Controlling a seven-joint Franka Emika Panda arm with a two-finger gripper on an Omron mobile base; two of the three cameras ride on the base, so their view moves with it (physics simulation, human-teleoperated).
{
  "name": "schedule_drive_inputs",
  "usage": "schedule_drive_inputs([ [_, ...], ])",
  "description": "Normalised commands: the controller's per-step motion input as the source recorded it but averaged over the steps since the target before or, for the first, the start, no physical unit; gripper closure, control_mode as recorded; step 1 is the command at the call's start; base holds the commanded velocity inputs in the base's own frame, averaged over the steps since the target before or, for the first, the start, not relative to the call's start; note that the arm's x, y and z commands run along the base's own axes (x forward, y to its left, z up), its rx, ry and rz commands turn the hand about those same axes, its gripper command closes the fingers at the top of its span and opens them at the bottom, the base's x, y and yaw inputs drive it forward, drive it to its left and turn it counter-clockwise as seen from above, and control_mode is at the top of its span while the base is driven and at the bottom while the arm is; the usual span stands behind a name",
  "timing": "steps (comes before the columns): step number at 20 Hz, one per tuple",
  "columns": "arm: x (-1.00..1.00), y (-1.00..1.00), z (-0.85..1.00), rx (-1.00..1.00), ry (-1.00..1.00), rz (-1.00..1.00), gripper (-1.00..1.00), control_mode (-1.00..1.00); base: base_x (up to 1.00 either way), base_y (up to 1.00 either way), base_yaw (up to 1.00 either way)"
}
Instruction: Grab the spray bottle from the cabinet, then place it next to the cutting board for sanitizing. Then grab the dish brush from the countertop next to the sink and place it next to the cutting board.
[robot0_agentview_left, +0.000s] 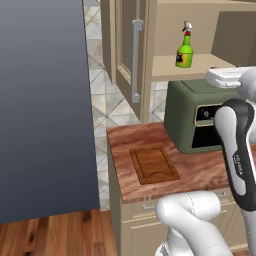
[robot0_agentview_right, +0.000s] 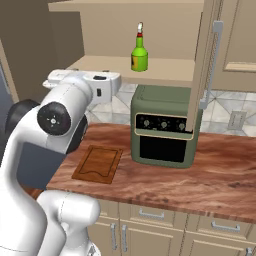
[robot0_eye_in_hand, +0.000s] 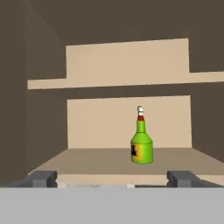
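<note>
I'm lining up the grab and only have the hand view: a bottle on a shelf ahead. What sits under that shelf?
Observer: An olive oven stands on the countertop, right below the shelf that holds the bottle.
Operator: Is the cabinet door in my way?
Observer: No. The door is swung open beside the shelf, and the shelf front is clear.
Operator: Where's the board for later?
Observer: The cutting board lies flat on the countertop to the left of the oven, with nothing on it.
</note>
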Motion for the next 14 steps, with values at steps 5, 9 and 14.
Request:
schedule_drive_inputs([
  [5,0.06,-0.20,0.42,0.01,0.00,0.00,-1.00,-1.00,0.00,0.00,0.00],
  [9,0.21,-0.30,0.15,0.01,0.02,0.00,-1.00,-1.00,0.00,0.00,0.00],
  [14,0.41,-0.02,0.01,0.00,0.00,0.00,-1.00,-1.00,0.00,0.00,0.00],
])
